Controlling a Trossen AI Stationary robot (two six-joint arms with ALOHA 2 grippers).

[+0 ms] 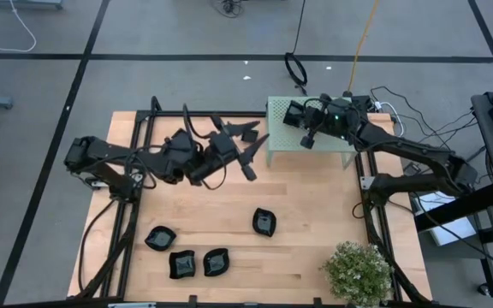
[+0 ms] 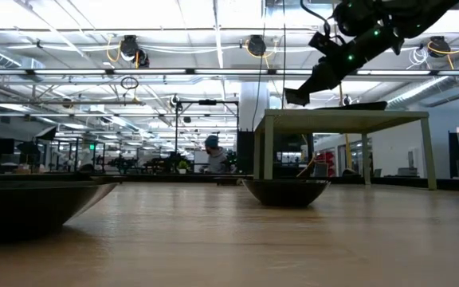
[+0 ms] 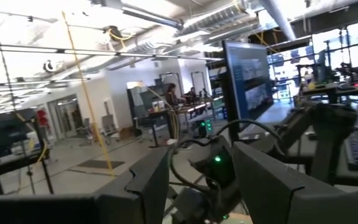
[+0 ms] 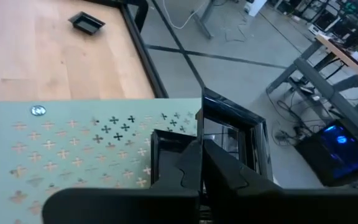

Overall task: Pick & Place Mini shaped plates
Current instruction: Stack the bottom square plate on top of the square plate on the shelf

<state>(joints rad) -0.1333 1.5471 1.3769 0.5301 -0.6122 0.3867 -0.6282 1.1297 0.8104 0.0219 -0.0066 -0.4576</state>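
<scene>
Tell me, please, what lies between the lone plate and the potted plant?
In the high view, only bare wooden table separates the lone plate from the potted plant.

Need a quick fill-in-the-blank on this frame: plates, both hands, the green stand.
1. ____ black mini plates lie on the wooden table.
2. The right hand hovers over the pale ____ perforated stand.
3. The right hand's fingers are ____, holding a black mini plate.
4. The left hand is raised with its fingers ____.

Missing words: five; green; shut; open
</scene>
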